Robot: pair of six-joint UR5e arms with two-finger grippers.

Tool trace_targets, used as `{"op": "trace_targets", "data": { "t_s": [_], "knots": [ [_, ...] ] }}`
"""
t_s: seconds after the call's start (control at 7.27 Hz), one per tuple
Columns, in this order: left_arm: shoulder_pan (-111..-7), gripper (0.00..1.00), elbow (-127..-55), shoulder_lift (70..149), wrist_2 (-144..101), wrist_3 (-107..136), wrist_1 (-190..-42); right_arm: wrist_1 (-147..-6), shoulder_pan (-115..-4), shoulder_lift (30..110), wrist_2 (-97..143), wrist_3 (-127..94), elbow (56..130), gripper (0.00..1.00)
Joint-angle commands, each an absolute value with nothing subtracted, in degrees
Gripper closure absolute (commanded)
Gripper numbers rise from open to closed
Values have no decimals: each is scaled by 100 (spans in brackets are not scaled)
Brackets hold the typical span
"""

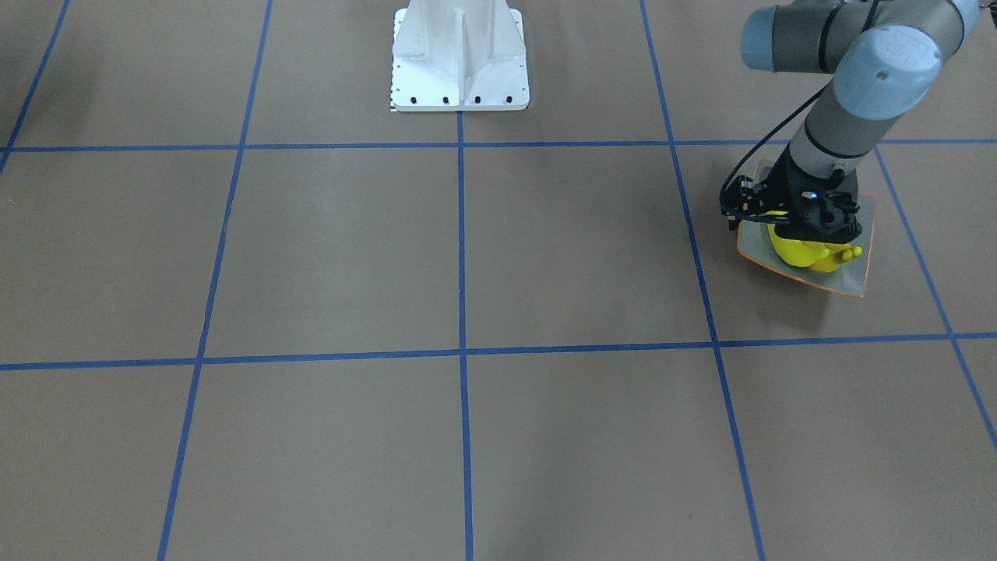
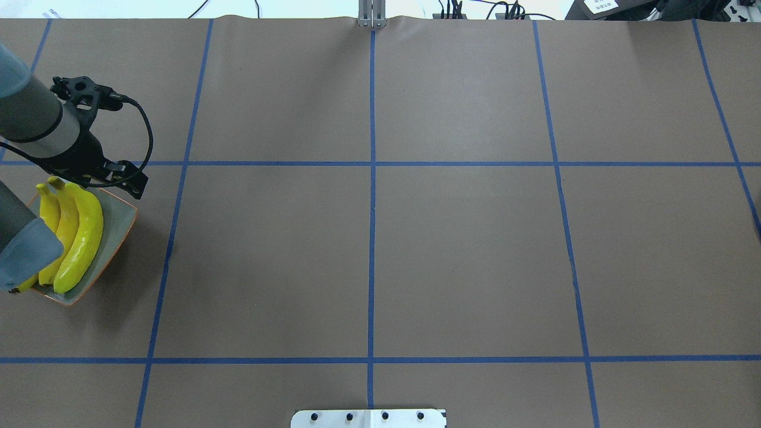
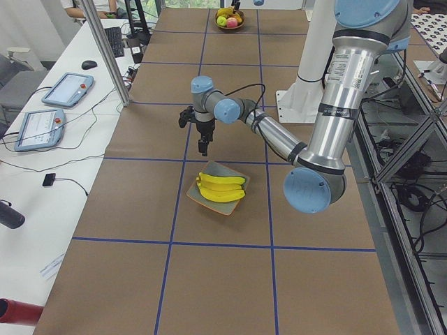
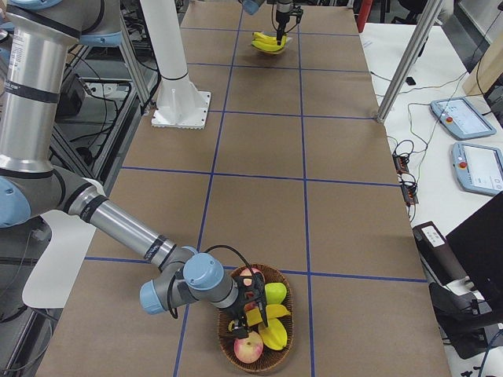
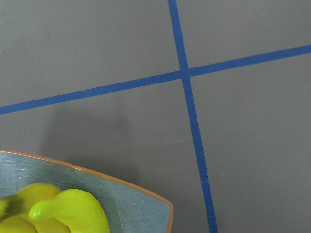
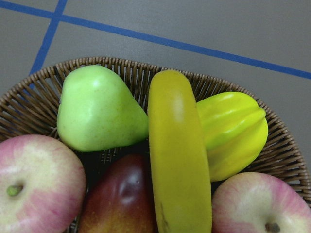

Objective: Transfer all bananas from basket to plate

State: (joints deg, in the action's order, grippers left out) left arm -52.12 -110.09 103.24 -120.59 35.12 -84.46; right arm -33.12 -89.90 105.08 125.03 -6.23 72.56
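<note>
Three bright yellow bananas (image 2: 77,238) lie side by side on the square grey-green plate (image 2: 116,229) at the table's left end; they also show in the left wrist view (image 5: 73,213). My left gripper (image 2: 104,175) hangs just above the plate's far end with its jaws apart and empty, also seen from the front (image 1: 814,234). My right gripper (image 4: 250,302) hovers low over the wicker basket (image 4: 228,353) at the right end; it is open. A long, duller yellow banana-like fruit (image 6: 177,155) lies in the basket under the right wrist camera.
The basket rim (image 6: 272,141) encloses a green pear (image 6: 97,109), a starfruit (image 6: 233,131), apples (image 6: 34,184) and a dark red fruit (image 6: 121,199). The white robot base (image 1: 459,54) stands at the table's back middle. Blue tape lines cross the brown table (image 2: 464,249).
</note>
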Motion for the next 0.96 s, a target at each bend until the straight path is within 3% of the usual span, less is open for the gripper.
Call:
{"op": "trace_targets", "data": {
  "t_s": [0.0,0.41,0.55,0.83],
  "knots": [
    [-5212,1,-11013,10327,-12059,3516,-8446,-3313,-8991,10398,12472,-940,7154,0],
    [-5212,1,-11013,10327,-12059,3516,-8455,-3313,-8991,10363,12463,-940,7084,2],
    [-5212,1,-11013,10327,-12059,3507,-8455,-3313,-8991,10301,12463,-940,7014,13],
    [-5212,1,-11013,10310,-12059,3507,-8455,-3313,-8991,10266,12472,-932,6979,14]
  ]
}}
